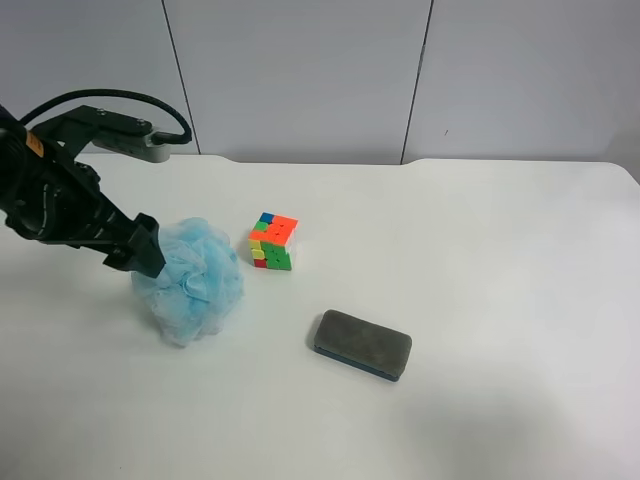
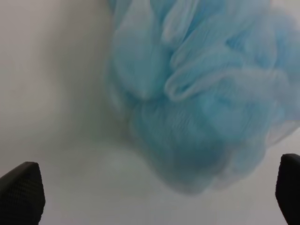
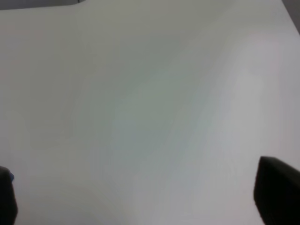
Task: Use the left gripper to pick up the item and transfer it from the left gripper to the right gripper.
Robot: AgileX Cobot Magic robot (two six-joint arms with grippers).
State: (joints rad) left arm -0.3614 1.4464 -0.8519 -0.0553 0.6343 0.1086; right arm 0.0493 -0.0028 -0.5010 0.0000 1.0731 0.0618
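Note:
A light blue mesh bath sponge (image 1: 192, 278) lies on the white table (image 1: 480, 260) at the left. My left gripper (image 1: 148, 252) is right at its upper left side, in full view above the mesh. In the left wrist view the sponge (image 2: 201, 89) fills the frame just ahead of the gripper (image 2: 154, 199), and the two fingertips (image 2: 21, 190) stand wide apart, open and holding nothing. My right gripper (image 3: 140, 199) is open and empty over bare table. The right arm is out of the exterior high view.
A colourful puzzle cube (image 1: 272, 241) stands just to the right of the sponge. A dark grey board eraser (image 1: 362, 344) lies nearer the front, in the middle. A black cable (image 1: 110, 98) loops above the left arm. Grey wall panels stand behind the table's far edge.

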